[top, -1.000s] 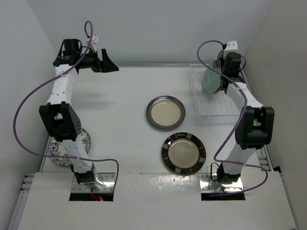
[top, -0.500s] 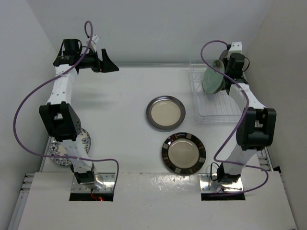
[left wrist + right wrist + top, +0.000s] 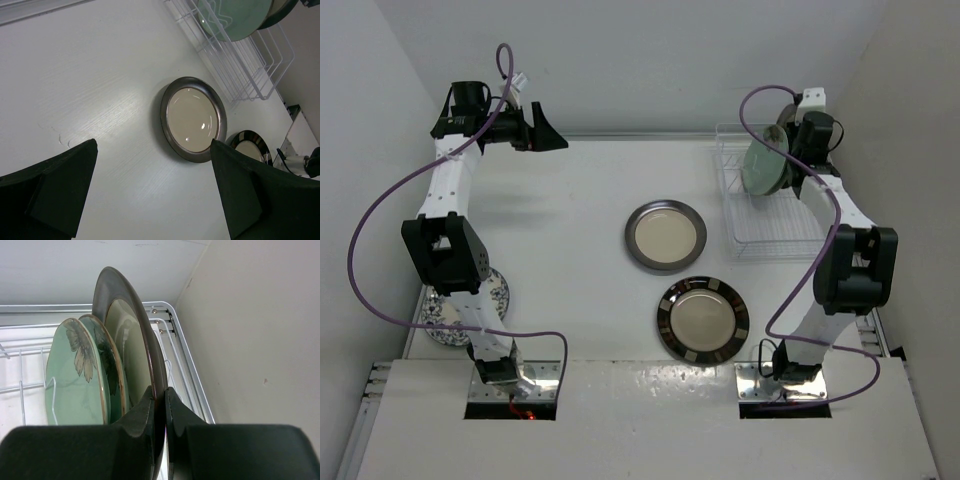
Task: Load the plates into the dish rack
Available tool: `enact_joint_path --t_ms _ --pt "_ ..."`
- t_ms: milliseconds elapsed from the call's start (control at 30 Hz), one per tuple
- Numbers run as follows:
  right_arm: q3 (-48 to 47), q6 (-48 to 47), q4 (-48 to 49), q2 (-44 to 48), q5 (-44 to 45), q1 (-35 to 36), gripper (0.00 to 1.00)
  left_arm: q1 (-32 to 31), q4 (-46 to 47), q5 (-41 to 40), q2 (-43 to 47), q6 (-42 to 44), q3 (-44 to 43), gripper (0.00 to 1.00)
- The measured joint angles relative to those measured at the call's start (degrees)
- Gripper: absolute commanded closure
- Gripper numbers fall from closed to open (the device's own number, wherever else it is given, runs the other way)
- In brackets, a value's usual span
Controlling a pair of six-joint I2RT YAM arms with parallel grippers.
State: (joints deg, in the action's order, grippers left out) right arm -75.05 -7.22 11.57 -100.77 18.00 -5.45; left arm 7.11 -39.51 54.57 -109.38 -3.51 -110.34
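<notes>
Pincer on right [image 3: 159, 396] pinches racked, glossy dark-rimmed plate [image 3: 127, 335] — left pincer [image 3: 152, 145] gapes empty.

Your right tool [image 3: 159, 395] grips the rim of the dark-rimmed plate [image 3: 127, 340] at the far end of the dish rack [image 3: 765, 238]. The wall [image 3: 250, 340] is close at 3 o'clock and the mint plates [image 3: 75, 375] crowd it at 9. The rack's near rows are open. On the worktop [image 3: 570, 230], the grey-rimmed plate [image 3: 665, 235] and black-banded plate [image 3: 703, 320] take up the centre. There is room to pass at their 9 o'clock.

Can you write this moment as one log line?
right gripper: shut on dark-rimmed cream round plate | plate: on edge in white wire dish rack | left gripper: open
</notes>
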Motion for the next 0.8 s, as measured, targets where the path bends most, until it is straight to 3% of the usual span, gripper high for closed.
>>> enact_joint_path --t_ms 800 --pt "0.3 -11.4 7.7 -0.5 7.5 2.7 1.00 0.0 0.0 0.1 0.0 -0.1 0.0 0.00"
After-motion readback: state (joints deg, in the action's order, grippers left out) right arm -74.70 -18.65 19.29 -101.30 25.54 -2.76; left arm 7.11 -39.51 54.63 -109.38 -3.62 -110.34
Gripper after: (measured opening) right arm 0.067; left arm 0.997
